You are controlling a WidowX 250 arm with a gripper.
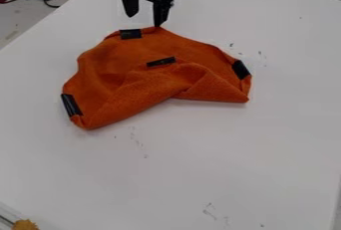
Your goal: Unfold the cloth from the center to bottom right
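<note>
One folded cloth (100,64) | tabletop (180,174) all around | end effector (144,21) at cloth's far edge

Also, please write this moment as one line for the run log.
cloth: orange, near side folded over | black strips: four showing | end effector: open, at cloth's far edge | unfolding: not finished

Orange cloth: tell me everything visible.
The orange cloth looks like textured fabric. It lies rumpled and partly folded over itself on the white table, with a notch in its near edge. Four black patches mark its far edge, middle and left and right corners. The gripper is at its far edge, jaws apart; contact is unclear.
</note>
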